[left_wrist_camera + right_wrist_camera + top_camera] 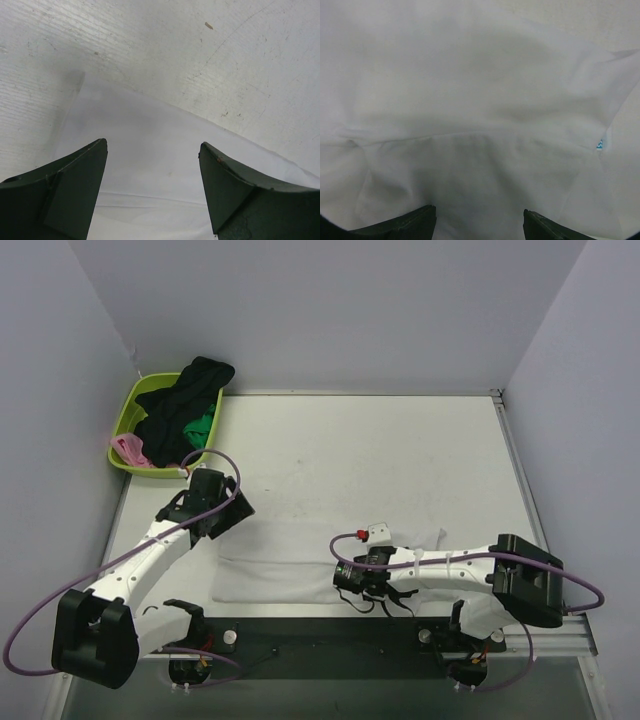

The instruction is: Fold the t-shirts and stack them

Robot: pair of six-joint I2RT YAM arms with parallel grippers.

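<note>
Top external view: the large plain white cloth t-shirt [280, 570] looks light and limp, so pinch its near corners; your left gripper [152, 143] and right gripper [479, 209] gape empty.

The scuffed white worktop [400, 460] carries a white t-shirt [290, 575], flat beneath the left fingers [65, 190] and right fingers [405, 225]. A lime basket [128, 410] sits beyond the left fingers.

White t-shirt [290, 568] lies flat on worktop [400, 460], near front edge. Left pincer [232, 516] at its far left corner; right pincer [352, 588] above its near edge. Lime green basket [127, 420], far left corner, holds black garment [185, 398], green garment [204, 427], pink garment [128, 450].
</note>
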